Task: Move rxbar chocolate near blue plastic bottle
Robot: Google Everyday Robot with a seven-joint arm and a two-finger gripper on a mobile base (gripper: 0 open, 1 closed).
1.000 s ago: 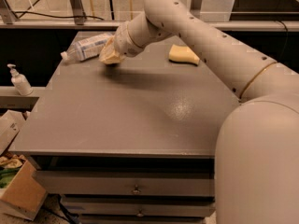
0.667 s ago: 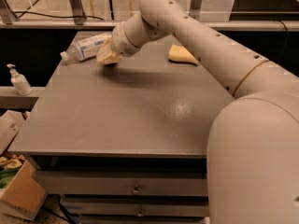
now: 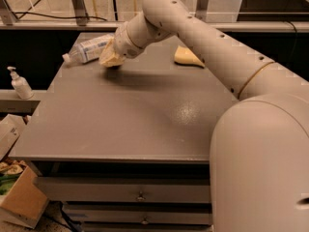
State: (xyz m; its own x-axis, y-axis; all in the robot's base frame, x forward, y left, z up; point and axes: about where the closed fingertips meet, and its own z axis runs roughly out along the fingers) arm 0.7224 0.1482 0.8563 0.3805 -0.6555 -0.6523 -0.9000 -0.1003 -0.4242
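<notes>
The tool (image 3: 112,58) hung low over the far left part of the desk (image 3: 135,115); whether it was spread, pressed together or pinching something could not be told. The bottle (image 3: 91,49) lay on its side just left of the tool. The bar could not be made out, only a dark patch under the tool. A sponge (image 3: 187,57) lay well to its right.

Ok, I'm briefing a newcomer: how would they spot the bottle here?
Start at the grey table and look to its far left corner. There the blue plastic bottle lies on its side, just beside the gripper. Its white-and-blue label sets it apart from the yellow sponge and the pump dispenser.
</notes>
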